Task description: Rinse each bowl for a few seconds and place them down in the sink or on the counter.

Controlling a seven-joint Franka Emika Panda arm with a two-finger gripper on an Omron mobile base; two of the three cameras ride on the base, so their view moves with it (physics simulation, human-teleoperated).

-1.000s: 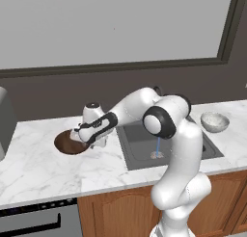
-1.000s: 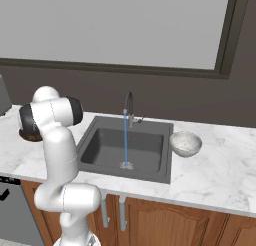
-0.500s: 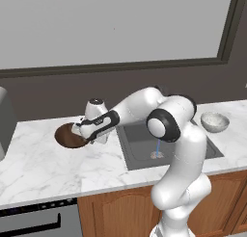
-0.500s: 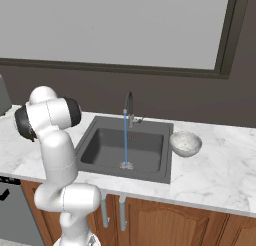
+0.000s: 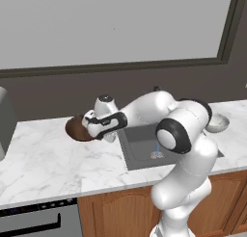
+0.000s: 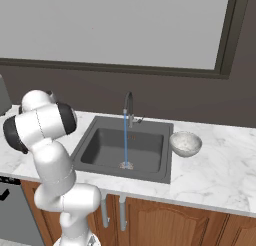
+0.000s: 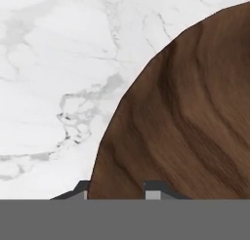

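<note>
Up close, your hand view gives you what neither base camera can: the dark brown bowl (image 7: 190,112) with its flowing wood grain, its curved rim running between the two finger tips (image 7: 155,189) at the bottom edge, one tip outside the rim and one over the wooden surface. The jaws stand narrow and look clamped on that rim, so you are grasping the brown bowl. Behind it lies the counter (image 7: 58,63), white marble-look with grey veins.

From your left base view you get the wider layout: the gripper (image 5: 91,127) reaches out to the left of the sink (image 5: 140,151), and the brown bowl (image 5: 76,128) shows as a dark round shape above the counter (image 5: 43,164), near the back wall. The pale grey-white bowl (image 5: 218,123) sits beyond the arm on the far right.

Your right base view offers the basin unobstructed: a dark grey rectangular sink (image 6: 100,145) with a thin arched faucet (image 6: 129,106), a thin blue stream of water (image 6: 125,140) falling to the drain. The pale bowl (image 6: 185,143), round and speckled, rests upright on the counter (image 6: 220,175) just beside the sink's right edge. Brown wooden cabinet doors (image 6: 165,222) run below.
</note>
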